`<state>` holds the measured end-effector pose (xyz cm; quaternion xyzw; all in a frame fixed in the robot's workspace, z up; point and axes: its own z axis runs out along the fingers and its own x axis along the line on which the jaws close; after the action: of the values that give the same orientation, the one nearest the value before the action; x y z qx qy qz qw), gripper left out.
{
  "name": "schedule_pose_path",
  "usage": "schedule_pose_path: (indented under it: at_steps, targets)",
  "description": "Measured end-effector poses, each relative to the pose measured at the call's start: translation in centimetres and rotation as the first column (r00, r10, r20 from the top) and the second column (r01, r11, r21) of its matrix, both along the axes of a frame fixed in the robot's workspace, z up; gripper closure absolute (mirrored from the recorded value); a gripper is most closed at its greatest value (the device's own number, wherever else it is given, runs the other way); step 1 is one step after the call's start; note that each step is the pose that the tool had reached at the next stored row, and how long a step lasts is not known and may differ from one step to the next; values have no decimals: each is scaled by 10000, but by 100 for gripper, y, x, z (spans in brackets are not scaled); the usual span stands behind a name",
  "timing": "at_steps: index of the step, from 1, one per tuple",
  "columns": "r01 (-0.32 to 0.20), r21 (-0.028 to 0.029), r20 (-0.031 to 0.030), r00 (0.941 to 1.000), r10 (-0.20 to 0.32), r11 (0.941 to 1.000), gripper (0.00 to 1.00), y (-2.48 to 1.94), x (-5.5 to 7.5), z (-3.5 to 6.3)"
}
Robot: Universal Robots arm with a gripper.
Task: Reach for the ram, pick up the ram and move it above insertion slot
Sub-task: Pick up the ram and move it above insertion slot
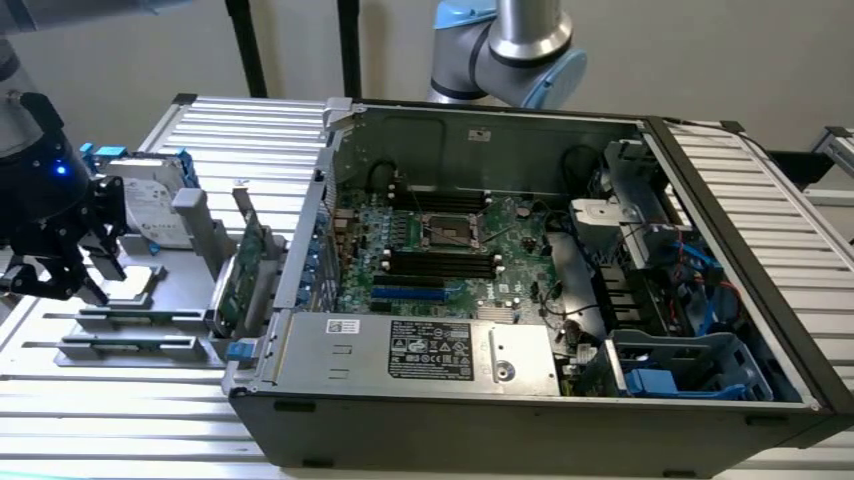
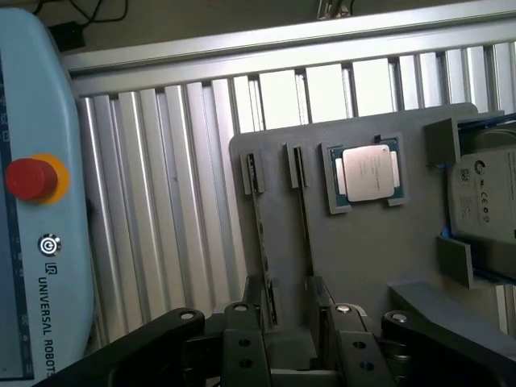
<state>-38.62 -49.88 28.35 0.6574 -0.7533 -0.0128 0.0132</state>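
Two rams stand on edge side by side in holders on a grey fixture plate (image 2: 363, 250): one ram (image 2: 305, 222) and a second ram (image 2: 260, 230). In the exterior view the two sticks (image 1: 134, 315) (image 1: 127, 347) lie at the far left, outside the computer case. My gripper (image 2: 294, 351) hovers over the fixture plate, open, with its dark fingers (image 2: 242, 351) apart and nothing held. From outside, the gripper (image 1: 60, 285) hangs just above the plate. The black insertion slots (image 1: 441, 262) lie in parallel on the motherboard.
The open computer case (image 1: 534, 400) takes up the middle. A green expansion card (image 1: 247, 265) stands between the fixture and the case. A processor (image 2: 367, 173) and a hard drive (image 2: 488, 193) sit on the plate. A teach pendant with a red button (image 2: 31, 177) lies beside it.
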Motion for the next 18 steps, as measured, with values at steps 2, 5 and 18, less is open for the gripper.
schedule_pose_path:
  at_steps: [2,5,18]
  targets:
    - [-1,1,1,10000,1,10000,64,-8,0,-36]
    - [0,0,0,10000,0,10000,64,-25,-1,-90]
    - [0,1,7,10000,0,10000,64,-100,-6,-346]
